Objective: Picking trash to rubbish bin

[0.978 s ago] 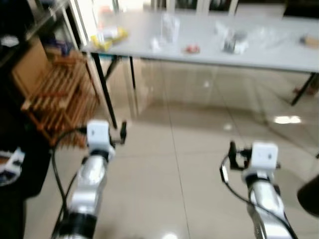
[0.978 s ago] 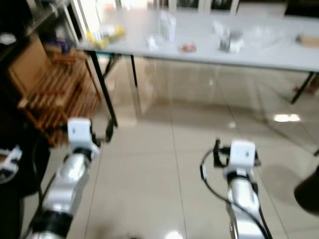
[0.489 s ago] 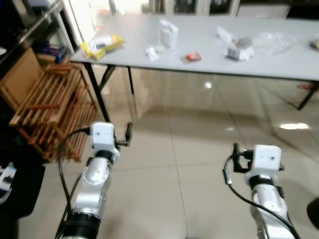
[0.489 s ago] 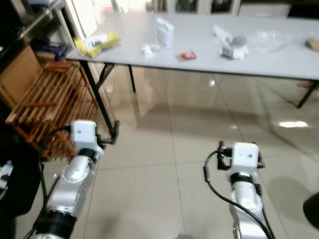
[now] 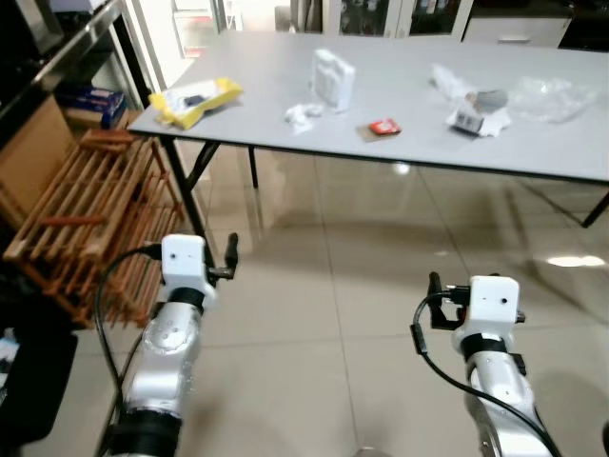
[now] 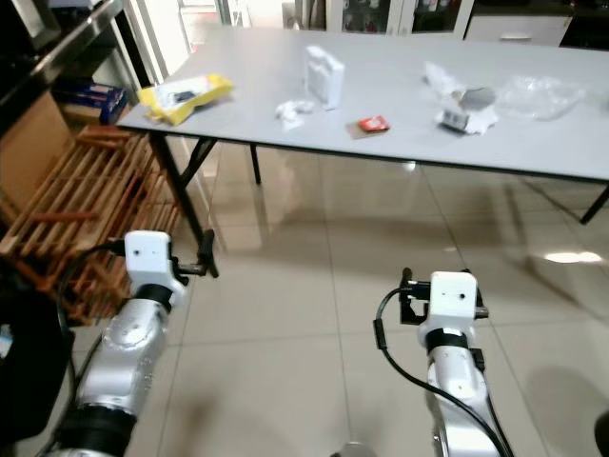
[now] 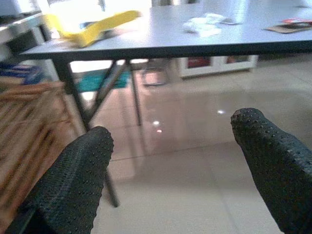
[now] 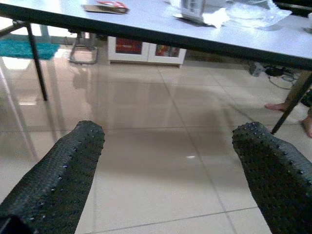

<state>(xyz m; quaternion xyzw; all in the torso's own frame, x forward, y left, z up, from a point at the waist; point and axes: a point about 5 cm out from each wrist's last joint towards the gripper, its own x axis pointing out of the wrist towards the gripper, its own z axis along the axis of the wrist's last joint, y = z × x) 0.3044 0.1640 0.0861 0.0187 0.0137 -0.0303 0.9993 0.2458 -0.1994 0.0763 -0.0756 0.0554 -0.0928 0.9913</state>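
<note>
Trash (image 5: 383,127) is lying scattered on the grey table (image 5: 285,90), well ahead of and about level with both grippers. Left gripper (image 7: 175,161) and right gripper (image 8: 168,165) are hanging empty, fingers spread apart. Judging: approach step underway; next calls for closing in and raising an arm

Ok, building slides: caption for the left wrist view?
Open left gripper facing a grey table with a yellow packet and crumpled paper.
</note>
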